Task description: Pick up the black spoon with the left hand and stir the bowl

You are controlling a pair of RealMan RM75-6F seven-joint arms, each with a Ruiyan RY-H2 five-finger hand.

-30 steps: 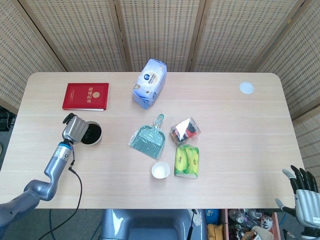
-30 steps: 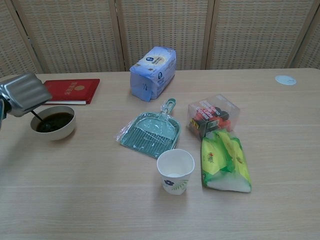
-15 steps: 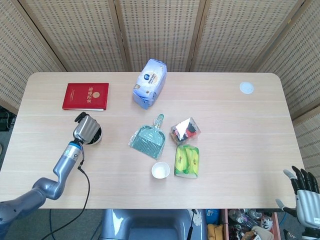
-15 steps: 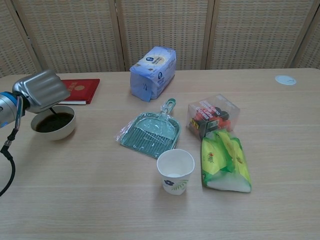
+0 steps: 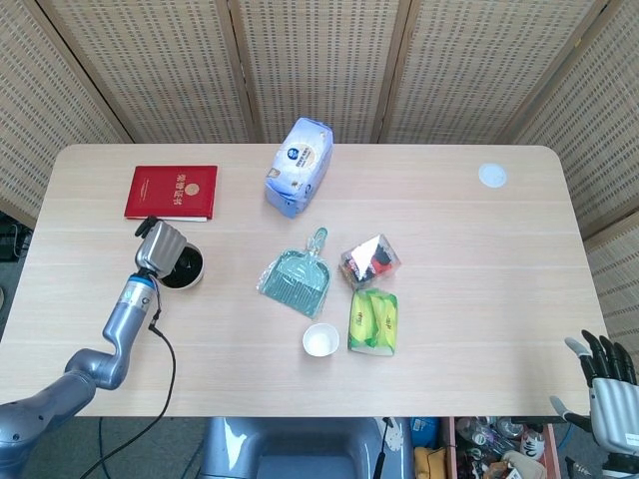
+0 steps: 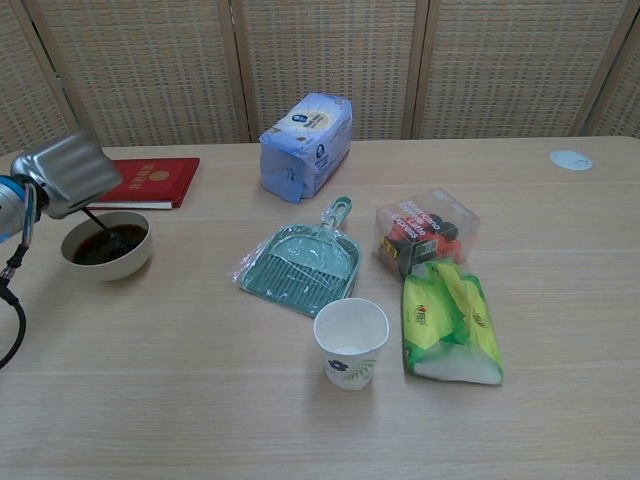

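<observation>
A white bowl of dark liquid sits at the table's left side, its rim showing beside my hand in the head view. My left hand hovers just above it and grips the black spoon, whose thin handle slants down from the hand into the liquid. My right hand hangs off the table's near right corner with its fingers spread, holding nothing.
A red booklet lies just behind the bowl. A teal dustpan, a paper cup, a clear snack box and a yellow-green packet fill the middle. A blue tissue pack stands at the back.
My left hand has swung the spoon about over the bowl: right and back half a second ago, now left again. The spoon's tip stays in the liquid. The right hand holds still.
</observation>
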